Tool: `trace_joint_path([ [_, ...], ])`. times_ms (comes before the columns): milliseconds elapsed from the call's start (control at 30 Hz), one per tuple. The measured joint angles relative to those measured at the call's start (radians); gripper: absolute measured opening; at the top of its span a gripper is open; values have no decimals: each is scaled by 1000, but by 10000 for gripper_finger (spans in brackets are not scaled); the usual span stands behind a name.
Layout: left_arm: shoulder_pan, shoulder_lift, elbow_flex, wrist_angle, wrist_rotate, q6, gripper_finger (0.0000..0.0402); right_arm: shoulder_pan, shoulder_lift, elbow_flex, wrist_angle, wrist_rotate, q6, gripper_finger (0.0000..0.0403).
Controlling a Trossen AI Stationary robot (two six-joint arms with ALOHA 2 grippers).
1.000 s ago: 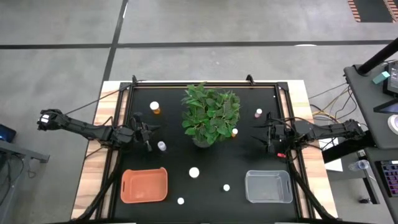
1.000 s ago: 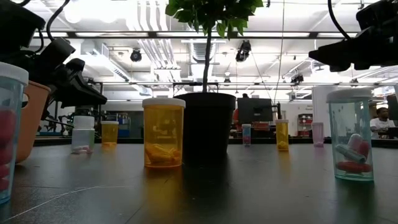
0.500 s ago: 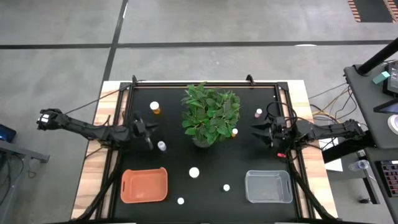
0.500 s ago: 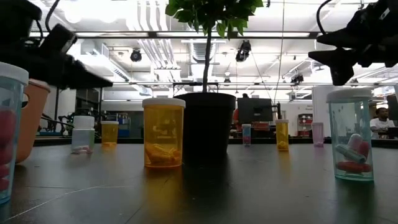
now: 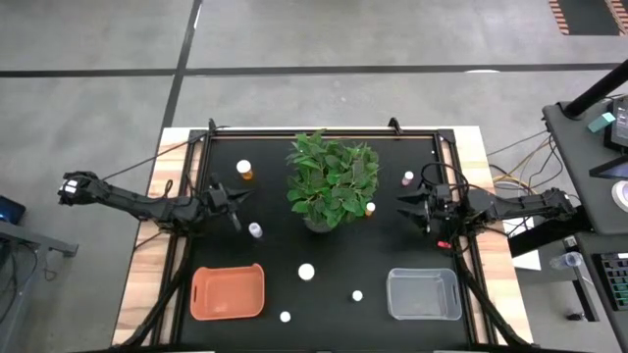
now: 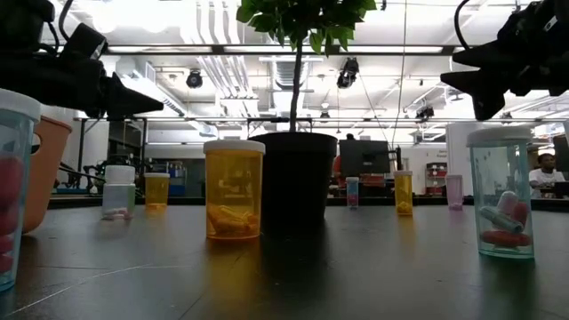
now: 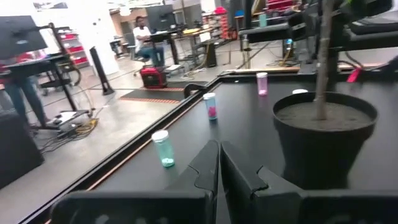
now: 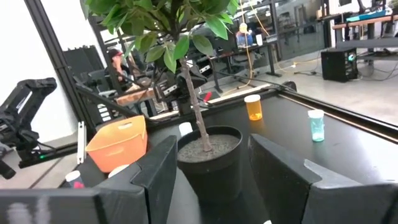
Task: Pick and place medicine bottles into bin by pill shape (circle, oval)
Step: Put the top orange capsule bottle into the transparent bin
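Several small pill bottles stand upright on the black table: an orange one (image 5: 244,169) at the far left, a white-capped one (image 5: 255,230) near my left gripper, three toward the near edge (image 5: 306,272), (image 5: 357,295), (image 5: 285,317), one (image 5: 370,208) by the plant and a pinkish one (image 5: 408,177) at the far right. The orange bin (image 5: 228,292) and the clear bin (image 5: 424,294) sit near the front edge. My left gripper (image 5: 235,204) hovers shut and empty, left of the plant, its fingertips together in its wrist view (image 7: 219,167). My right gripper (image 5: 404,209) hovers open and empty, right of the plant.
A leafy potted plant (image 5: 332,181) stands mid-table between the two grippers, its dark pot (image 6: 298,178) tall in the low view. A raised black frame (image 5: 324,134) borders the table. Desks and equipment stand off the table's right side (image 5: 589,147).
My left gripper has risen a little and shifted slightly toward the far edge, away from the white-capped bottle. My right gripper has shifted slightly toward the plant and tipped. No bottle has moved.
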Motion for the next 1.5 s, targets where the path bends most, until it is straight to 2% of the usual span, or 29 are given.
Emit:
trace_joint_path([
  [167, 0, 1, 0, 0, 8, -54, 1, 0, 0, 0, 0, 0, 4, 189],
  [267, 0, 3, 0, 1, 75, -342, 1, 0, 0, 0, 0, 0, 64, 189],
  [333, 0, 3, 0, 8, 83, -531, 1, 0, 0, 0, 0, 2, 125, 189],
  [400, 0, 2, 0, 15, 83, -629, 1, 0, 0, 0, 0, 2, 132, 189],
  [567, 0, 8, 0, 107, 83, -669, 1, 0, 0, 0, 24, 9, 88, 189],
  [667, 0, 14, 0, 174, 83, -713, 1, 0, 0, 0, 77, 49, 51, 189],
  [767, 0, 21, 0, 184, 81, -714, 1, 0, 0, 0, 137, 63, -13, 189],
  [867, 1, 33, 0, 185, 31, -721, 1, 0, 0, 0, 189, 72, -72, 187],
  [1033, 1, 57, 7, 210, 28, -770, 1, 0, 3, 29, 193, 82, -125, 177],
  [1167, 1, 106, 66, 211, 34, -768, 1, 0, 3, 41, 189, 82, -133, 171],
  [1300, 2, 161, 131, 191, 34, -768, 1, 0, 5, 43, 184, 81, -132, 167],
  [1433, 6, 196, 209, 75, 36, -790, 1, 0, 6, 43, 156, 81, -131, 166],
  [1500, 21, 199, 256, -38, 37, -839, 1, 0, 7, 43, 156, 81, -131, 166],
])
